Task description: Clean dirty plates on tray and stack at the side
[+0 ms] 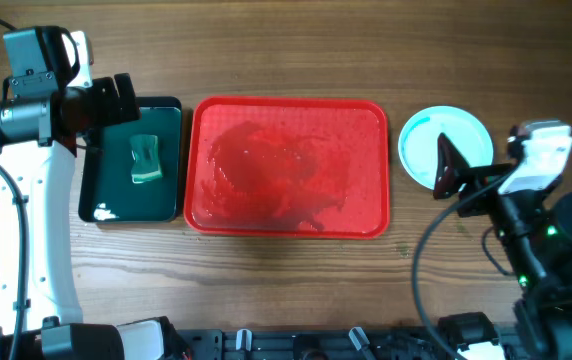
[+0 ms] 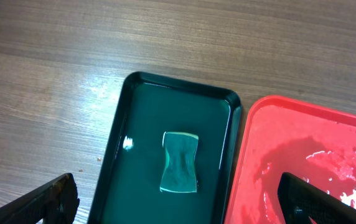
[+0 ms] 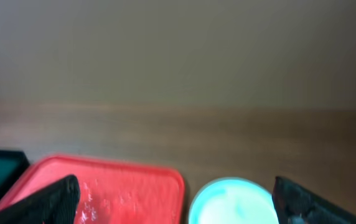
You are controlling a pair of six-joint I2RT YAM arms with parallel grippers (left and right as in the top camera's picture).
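- The plates (image 1: 428,132) sit stacked right of the wet red tray (image 1: 288,104), a turquoise one on top.
- Left gripper (image 1: 114,100): released, above the black tray (image 1: 171,112) with its sponge (image 1: 146,158).
- Right gripper (image 1: 448,166): released, over the plates' near edge.

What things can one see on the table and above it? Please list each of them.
table: one, brown wood, under everything
red tray: one, red, centre of the table, wet, no plate on it
black tray: one, black, left of the red tray
sponge: one, green, lying in the black tray
plates: count unclear, top one pale turquoise, right of the red tray
left gripper: one, black, above the black tray's far left corner, jaws open
right gripper: one, black, above the plates, jaws open
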